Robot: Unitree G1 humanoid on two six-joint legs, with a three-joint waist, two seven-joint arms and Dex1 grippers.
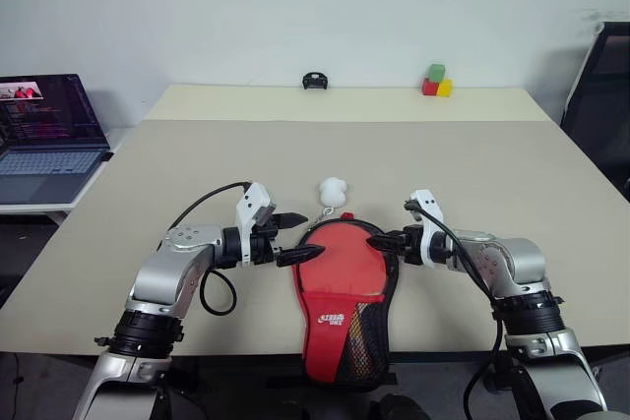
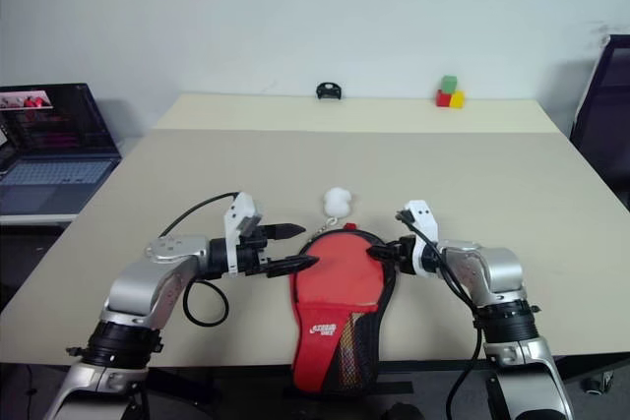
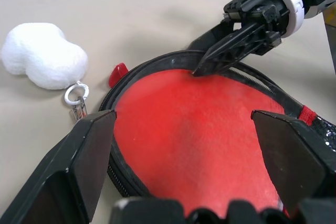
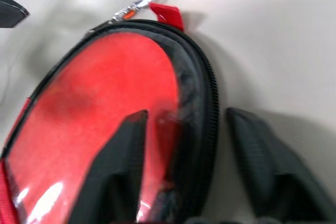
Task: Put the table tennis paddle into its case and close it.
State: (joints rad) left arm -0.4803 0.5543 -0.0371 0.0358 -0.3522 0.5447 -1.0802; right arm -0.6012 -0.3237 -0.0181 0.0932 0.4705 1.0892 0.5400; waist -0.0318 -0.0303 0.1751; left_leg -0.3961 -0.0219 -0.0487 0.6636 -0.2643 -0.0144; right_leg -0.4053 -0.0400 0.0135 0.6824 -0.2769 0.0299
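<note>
The case [image 1: 343,292] lies flat near the table's front edge. It is red with a black zipper rim and a mesh pocket at its narrow end, which hangs over the edge. A white plush charm [image 1: 334,191] is clipped to its round end by a red tab [image 3: 118,73]. The table tennis paddle is hidden. My left gripper [image 1: 310,235] stands open at the case's left rim, its fingers spread wide above the red top [image 3: 194,129]. My right gripper [image 4: 187,116] is open at the right rim, with the zipper edge [image 4: 202,103] between its fingers.
An open laptop [image 1: 49,135] sits on a low stand to the left of the table [image 1: 197,164]. Coloured blocks [image 1: 436,82] and a small black object [image 1: 314,81] stand at the far edge. A black chair [image 1: 605,95] is at the right.
</note>
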